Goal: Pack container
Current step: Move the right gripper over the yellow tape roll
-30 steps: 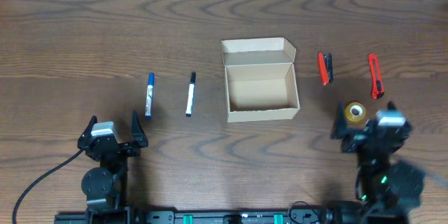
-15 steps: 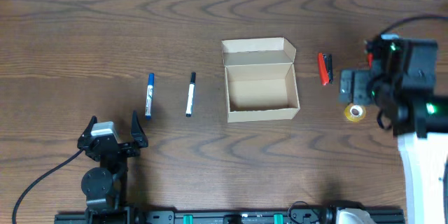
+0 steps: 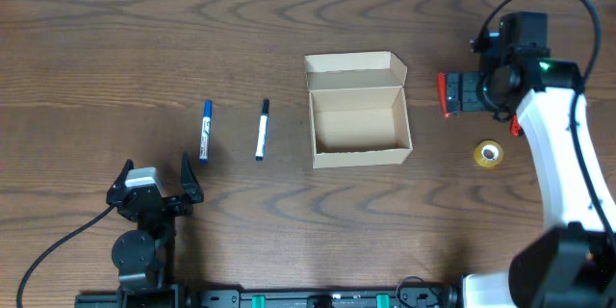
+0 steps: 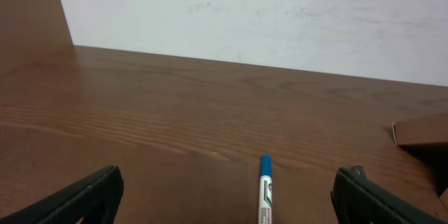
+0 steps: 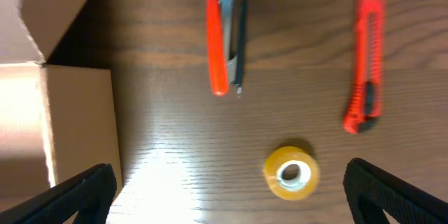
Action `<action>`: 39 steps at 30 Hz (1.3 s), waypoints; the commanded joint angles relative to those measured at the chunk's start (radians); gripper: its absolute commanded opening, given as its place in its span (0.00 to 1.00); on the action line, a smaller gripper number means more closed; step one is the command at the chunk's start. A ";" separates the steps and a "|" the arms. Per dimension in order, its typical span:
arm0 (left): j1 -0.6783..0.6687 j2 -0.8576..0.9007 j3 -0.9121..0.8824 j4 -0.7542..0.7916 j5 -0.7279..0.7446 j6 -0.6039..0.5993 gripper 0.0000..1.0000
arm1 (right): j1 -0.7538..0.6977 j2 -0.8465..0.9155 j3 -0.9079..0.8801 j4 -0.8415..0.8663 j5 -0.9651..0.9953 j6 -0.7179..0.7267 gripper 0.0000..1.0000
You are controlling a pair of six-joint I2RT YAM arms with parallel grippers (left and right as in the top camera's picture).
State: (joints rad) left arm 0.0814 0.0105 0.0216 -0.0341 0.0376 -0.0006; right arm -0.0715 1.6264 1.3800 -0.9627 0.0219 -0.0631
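Right claw (image 3: 478, 91) spread wide and empty near the container (image 3: 358, 111).
It hovers just right of the container; the left claw (image 3: 156, 175), also wide open, sits well to the container's left.

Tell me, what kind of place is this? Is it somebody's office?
Probably a robot lab's workbench, set up like an office desk. A wooden table holds desk things: a blue marker, a red stapler, a tape roll and an open cardboard box. A white robot arm reaches over it.

A robotics lab setup: wood-grain worktop (image 3: 96, 38) backed by a plain white wall (image 4: 280, 14) on the far side, equipment rail (image 3: 289, 299) and black cable (image 3: 56, 242) at the near edge.
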 commanded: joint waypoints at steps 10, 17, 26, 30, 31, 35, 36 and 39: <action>-0.003 -0.007 -0.017 -0.043 -0.019 0.000 0.95 | -0.174 0.040 0.031 -0.047 0.003 0.156 0.99; -0.003 -0.007 -0.017 -0.043 -0.019 0.000 0.95 | -0.208 0.040 0.031 -0.127 -0.060 0.162 0.99; -0.003 -0.007 -0.017 -0.043 -0.019 0.000 0.95 | -0.184 0.045 0.013 -0.178 -0.104 0.106 0.99; -0.003 -0.007 -0.017 -0.043 -0.019 0.000 0.95 | -0.184 0.045 -0.025 -0.164 -0.105 0.089 0.99; -0.003 -0.007 -0.017 -0.043 -0.019 0.000 0.95 | -0.184 0.045 -0.036 -0.156 -0.105 0.087 0.99; -0.003 -0.007 -0.017 -0.043 -0.019 0.000 0.95 | -0.183 0.045 -0.091 -0.127 -0.105 0.080 0.99; -0.003 -0.007 -0.017 -0.043 -0.019 0.000 0.95 | -0.183 0.045 -0.104 -0.121 -0.105 0.080 0.99; -0.003 -0.007 -0.017 -0.043 -0.019 0.000 0.95 | -0.183 0.045 -0.129 -0.107 -0.089 0.081 0.99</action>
State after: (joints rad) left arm 0.0814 0.0105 0.0216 -0.0341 0.0376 -0.0006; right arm -0.2611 1.6711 1.2736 -1.0771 -0.0750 0.0364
